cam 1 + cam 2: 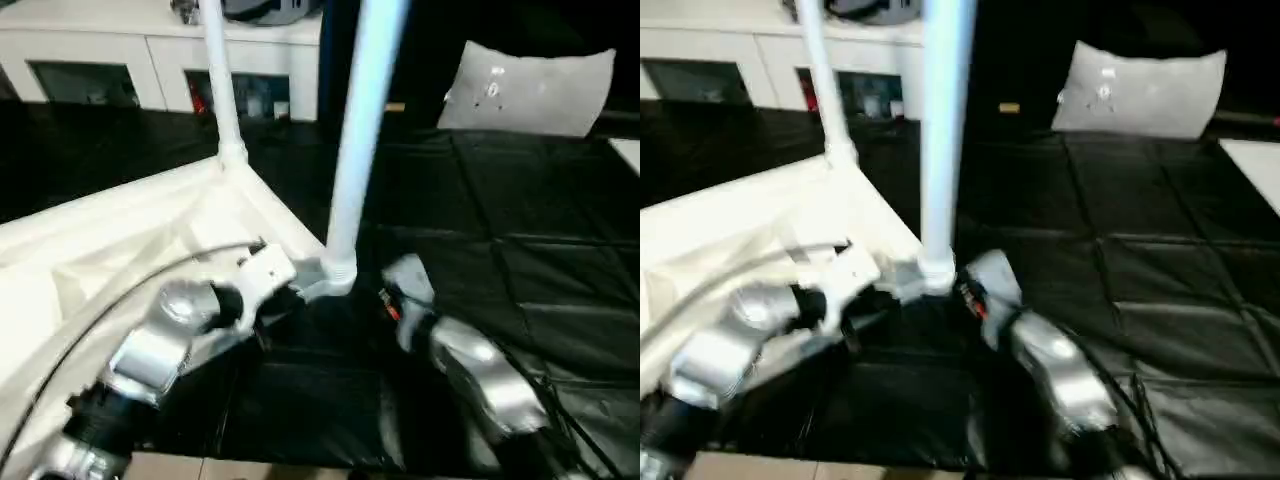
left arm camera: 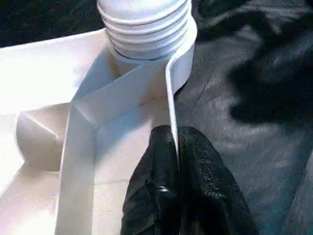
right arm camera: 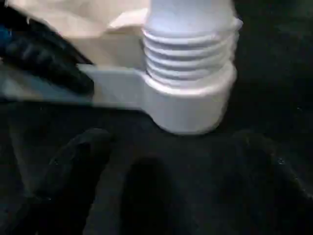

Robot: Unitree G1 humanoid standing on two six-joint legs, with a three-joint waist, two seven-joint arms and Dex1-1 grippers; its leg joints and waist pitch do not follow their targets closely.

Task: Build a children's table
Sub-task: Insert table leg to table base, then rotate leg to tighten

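The two head views look forward and down from above the robot's silver forearms, a small step apart sideways, so both share the upturned table top [image 1: 120, 235], its two standing legs, the black mat [image 1: 520, 250] and the white cabinet [image 1: 150, 50] at the back. The near leg [image 1: 355, 150] sits further toward picture left in the right eye view. The left wrist view looks along the left pincer [image 2: 176, 142] from very close, facing the threaded corner socket [image 2: 146, 29]. The right wrist view faces that same socket [image 3: 188, 73] from the mat side, equally close, low over the dark mat.
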